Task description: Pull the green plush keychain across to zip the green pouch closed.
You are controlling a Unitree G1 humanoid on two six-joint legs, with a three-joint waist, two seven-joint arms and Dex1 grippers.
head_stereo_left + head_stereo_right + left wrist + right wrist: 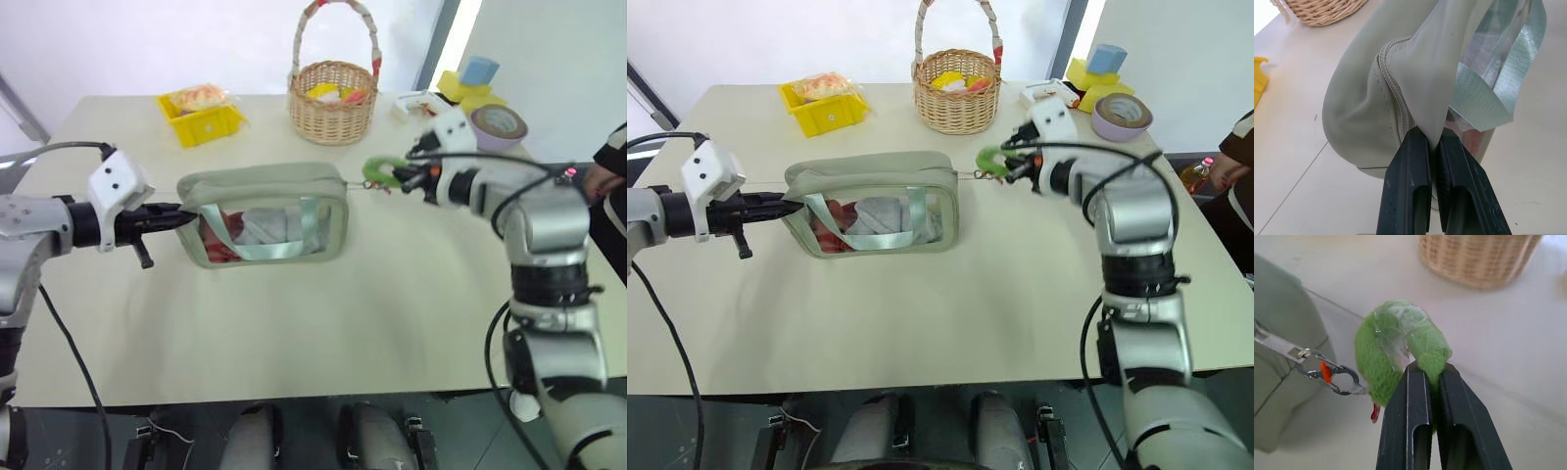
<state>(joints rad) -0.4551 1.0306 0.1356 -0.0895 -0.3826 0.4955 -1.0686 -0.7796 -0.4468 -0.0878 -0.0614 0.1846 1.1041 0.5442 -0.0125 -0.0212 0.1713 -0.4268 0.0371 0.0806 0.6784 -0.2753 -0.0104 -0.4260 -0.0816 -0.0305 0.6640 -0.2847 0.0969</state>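
Observation:
The green pouch (265, 213) stands upright in the middle of the table, its clear window and pale strap facing me. My left gripper (184, 213) is shut on the fabric at the pouch's left end; its fingers (1408, 186) pinch a fold beside the zipper teeth. The green plush keychain (381, 172) hangs just off the pouch's upper right corner, joined to the zipper pull by a small metal clip (1334, 377). On that plush ring (1400, 345) my right gripper (399, 177) is shut.
A wicker basket (333, 98) with a tall handle stands behind the pouch. A yellow tray (201, 116) with packets sits back left. At the back right are a roll of tape (498, 125), yellow and blue blocks (470, 80) and a person's arm (609, 176).

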